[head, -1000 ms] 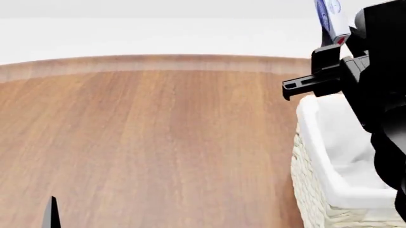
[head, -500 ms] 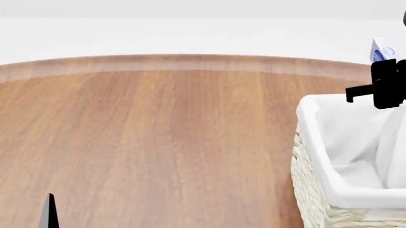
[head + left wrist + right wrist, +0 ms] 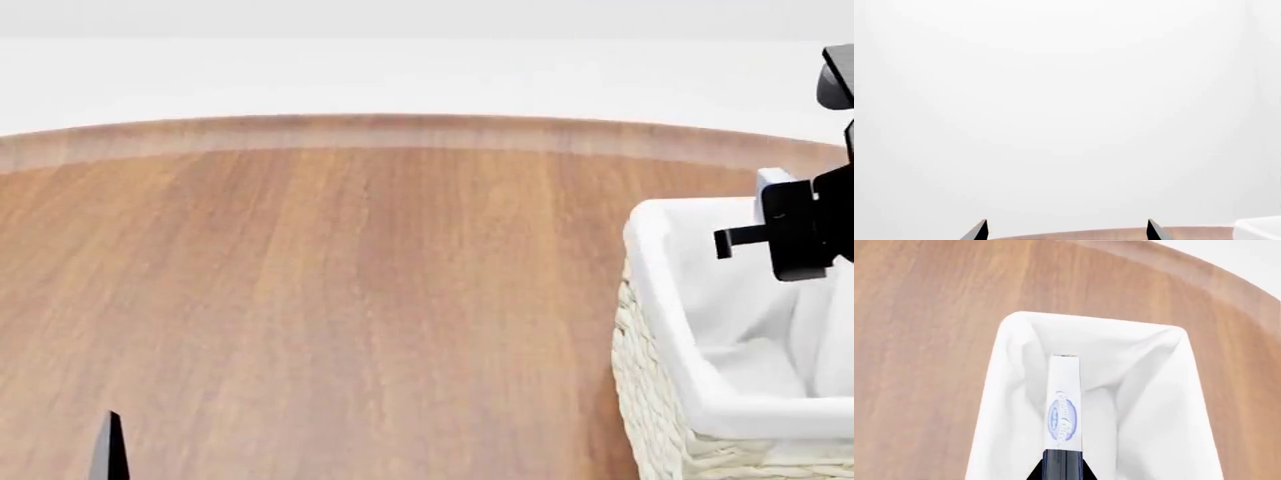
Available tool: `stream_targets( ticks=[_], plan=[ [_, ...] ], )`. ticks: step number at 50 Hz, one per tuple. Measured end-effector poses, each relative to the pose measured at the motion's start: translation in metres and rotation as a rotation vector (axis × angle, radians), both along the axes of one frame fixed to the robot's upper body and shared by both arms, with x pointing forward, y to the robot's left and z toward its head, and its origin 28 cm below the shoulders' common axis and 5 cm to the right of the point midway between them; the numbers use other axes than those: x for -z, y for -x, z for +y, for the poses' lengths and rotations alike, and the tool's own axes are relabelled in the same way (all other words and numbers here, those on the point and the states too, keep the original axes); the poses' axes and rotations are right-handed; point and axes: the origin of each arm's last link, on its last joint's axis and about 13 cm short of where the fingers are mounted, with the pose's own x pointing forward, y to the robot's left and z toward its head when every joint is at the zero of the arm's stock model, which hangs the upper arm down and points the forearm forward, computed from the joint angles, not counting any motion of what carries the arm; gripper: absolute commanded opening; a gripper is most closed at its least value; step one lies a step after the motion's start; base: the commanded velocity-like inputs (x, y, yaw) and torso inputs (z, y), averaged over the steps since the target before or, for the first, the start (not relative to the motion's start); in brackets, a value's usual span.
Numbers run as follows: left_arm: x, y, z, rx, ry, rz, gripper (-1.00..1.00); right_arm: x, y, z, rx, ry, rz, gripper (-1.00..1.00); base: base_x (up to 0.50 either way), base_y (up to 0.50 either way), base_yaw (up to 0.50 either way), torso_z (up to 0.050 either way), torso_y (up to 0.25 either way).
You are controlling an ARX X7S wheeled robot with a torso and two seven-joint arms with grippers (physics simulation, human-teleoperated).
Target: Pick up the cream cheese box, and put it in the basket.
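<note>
The right pincer (image 3: 787, 232) has come lower than it was half a second ago. Back then it hung just above the far rim of the basket (image 3: 667, 340); now it is down over the open top, with the white cloth lining right under it. A second ago it was higher still and further toward the middle of the counter (image 3: 334, 280), with the cream cheese box (image 3: 1066, 400) held up in the air.

The right pincer is clamped on the cream cheese box. In the right wrist view the box sticks straight out past the black tips, thin edge showing (you can see the blue round print on it), and the white inside of the basket lies all around and below it. In the head view only a small pale corner of the box peeks out just behind the pincer.

The left pincer (image 3: 1066, 231) has barely shifted. Its two dark tips stand apart, with nothing between them. It points at a plain white background, and a strip of the brown counter shows just past the tips. In the head view only one dark tip shows, low at the near side of the counter, well apart from the basket.

The wood around the basket is bare brown. Between the box and the basket lining I can see nothing blocking it.
</note>
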Motion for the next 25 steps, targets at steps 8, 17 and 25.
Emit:
stream_targets(
  ticks=[8,17,25],
  plan=[
    [0.001,0.0,-0.001,0.004,-0.002,0.001,1.0,0.015,-0.003,-0.004,0.026,-0.047,0.025,-1.0,0.0,0.0,0.0,0.0,0.001],
    [0.001,0.0,-0.002,0.007,-0.005,0.002,1.0,0.033,-0.003,-0.008,0.054,-0.074,0.056,-1.0,0.0,0.0,0.0,0.0,0.0],
    [0.002,0.001,-0.002,0.01,-0.008,0.003,1.0,0.048,-0.003,-0.011,0.071,-0.086,0.079,-1.0,0.0,0.0,0.0,0.0,0.0]
  ],
)
